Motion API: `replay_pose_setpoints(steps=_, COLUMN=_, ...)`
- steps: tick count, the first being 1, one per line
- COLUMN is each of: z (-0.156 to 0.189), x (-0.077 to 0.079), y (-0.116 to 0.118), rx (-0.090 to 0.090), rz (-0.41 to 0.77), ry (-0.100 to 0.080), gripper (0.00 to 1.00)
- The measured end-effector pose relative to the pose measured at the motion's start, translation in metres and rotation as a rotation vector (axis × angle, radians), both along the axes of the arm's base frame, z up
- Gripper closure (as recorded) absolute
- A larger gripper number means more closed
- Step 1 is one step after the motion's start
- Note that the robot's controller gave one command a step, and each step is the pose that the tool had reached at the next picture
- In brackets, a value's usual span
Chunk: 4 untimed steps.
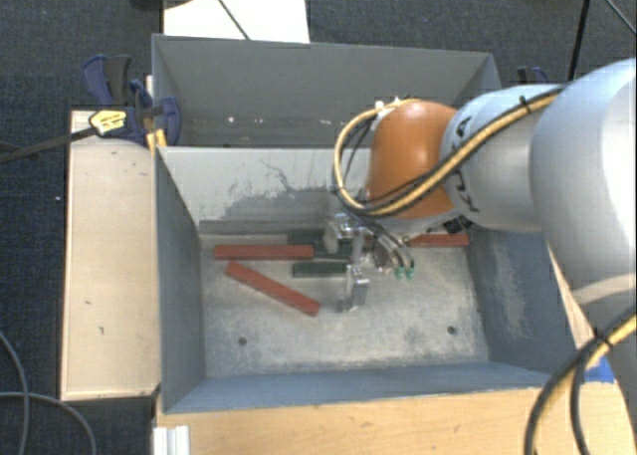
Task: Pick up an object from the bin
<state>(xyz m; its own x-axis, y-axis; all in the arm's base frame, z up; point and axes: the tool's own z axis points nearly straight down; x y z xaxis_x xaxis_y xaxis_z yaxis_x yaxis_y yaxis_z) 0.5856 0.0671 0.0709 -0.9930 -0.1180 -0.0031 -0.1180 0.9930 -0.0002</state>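
Tool low at middle of grey bin; how far open, cannot tell. Dark bar just beside tool's left. Slanted red stick further left, level red stick above it.

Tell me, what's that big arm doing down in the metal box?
A robot arm reaches from the right into a grey metal bin. Its gripper is low over the bin floor, at the end of a dark bar, with a slanted reddish bar close by. Whether it has gripped anything can't be seen.
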Motion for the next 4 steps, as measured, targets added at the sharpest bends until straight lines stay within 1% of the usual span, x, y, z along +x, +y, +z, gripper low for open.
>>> replay_pose_setpoints(steps=1, z=0.002, x=0.001, y=0.000, rx=0.000, rz=0.003, ry=-0.001, gripper=1.00)
replay_pose_setpoints(steps=2, z=0.002, x=0.001, y=0.000, rx=0.000, rz=0.003, ry=-0.001, gripper=1.00)
replay_pose_setpoints(steps=3, z=0.046, x=-0.002, y=0.012, rx=0.000, rz=-0.007, ry=0.008, gripper=1.00)
replay_pose_setpoints(steps=4, z=0.109, x=-0.002, y=-0.009, rx=0.000, rz=0.022, ry=0.000, gripper=0.00)
